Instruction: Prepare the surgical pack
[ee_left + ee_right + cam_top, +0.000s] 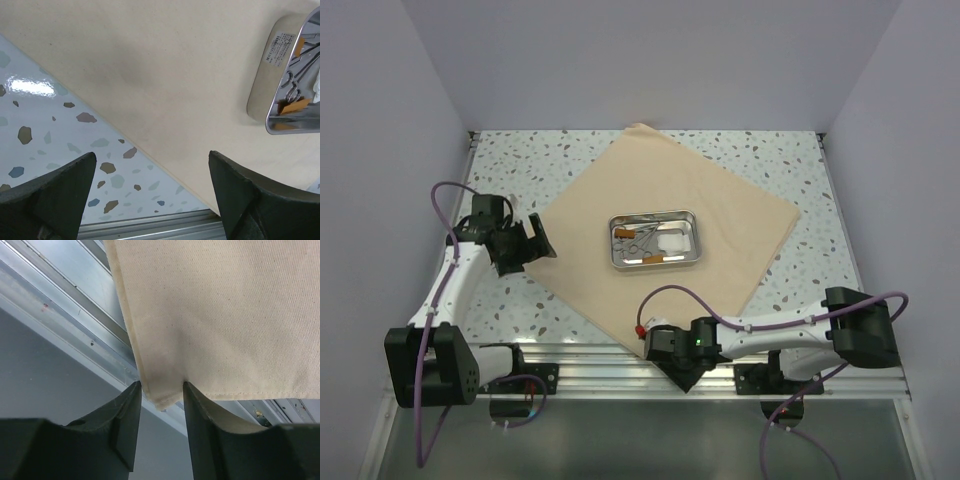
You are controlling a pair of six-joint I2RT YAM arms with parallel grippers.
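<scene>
- The cloth (720, 200) lies flat on the speckled table (520, 165), turned like a diamond. One corner points at the near edge, where it hangs just over the metal rail (75, 305).
- The steel tray (655, 214) sits at the middle of the cloth. It holds thin instruments (635, 238), a white pad (672, 240) and brown strips (650, 260).
- The cloth looks light, soft and limp. It would likely drape and fold rather than hold its shape, so a hemmed corner is the best place to take it.
- The tray looks stiff and smooth, and its loose contents could shift. A folded cloth should be laid over it gently, without dragging it.
- The right claw (162, 390) is narrow, its fingers either side of the near corner. They are still apart, with the cloth between them unpinched.
- The left claw (152, 160) is wide and holds nothing, above the cloth's near-left edge.
</scene>
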